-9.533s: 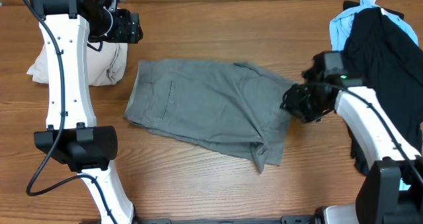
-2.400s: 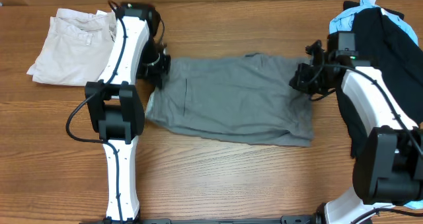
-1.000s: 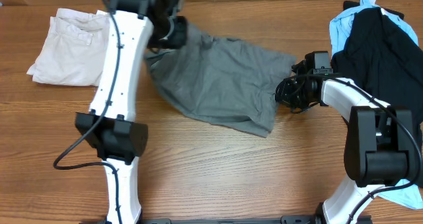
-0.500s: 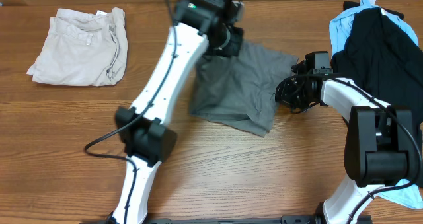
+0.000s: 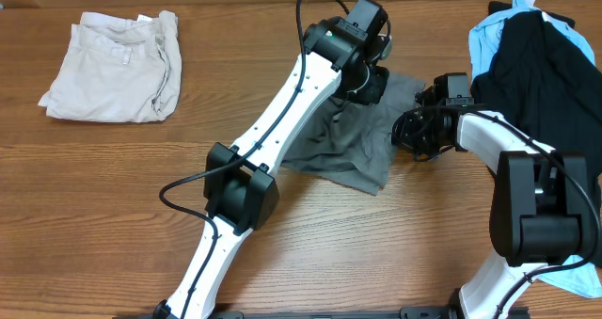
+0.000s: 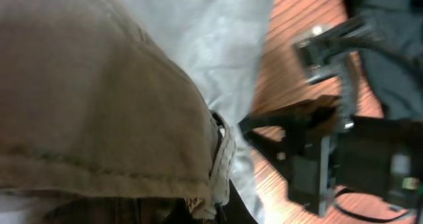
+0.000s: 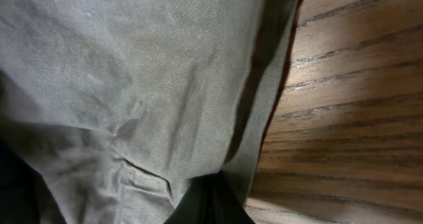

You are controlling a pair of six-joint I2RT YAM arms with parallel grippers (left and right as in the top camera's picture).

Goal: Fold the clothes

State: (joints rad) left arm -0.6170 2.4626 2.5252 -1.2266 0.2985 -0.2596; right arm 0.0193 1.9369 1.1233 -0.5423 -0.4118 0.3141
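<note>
Grey cotton shorts point(image 5: 343, 154) are being doubled over, pinched by left gripper point(image 5: 370, 82) and right gripper point(image 5: 406, 134); folded beige shorts point(image 5: 108, 65) left of them, black-and-blue fabric heap point(image 5: 541, 65) waiting right.

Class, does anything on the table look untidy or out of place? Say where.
The grey shorts lie rumpled mid-table, pinched between the left gripper and right gripper. The black garment sits heaped at the right edge.

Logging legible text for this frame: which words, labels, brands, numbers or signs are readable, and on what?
None can be read.
The grey shorts, beige shorts, black garment and light-blue garment show no print or tag.
The left arm and right arm show no lettering.
Both wrist views show only fabric, wood and gripper parts.
</note>
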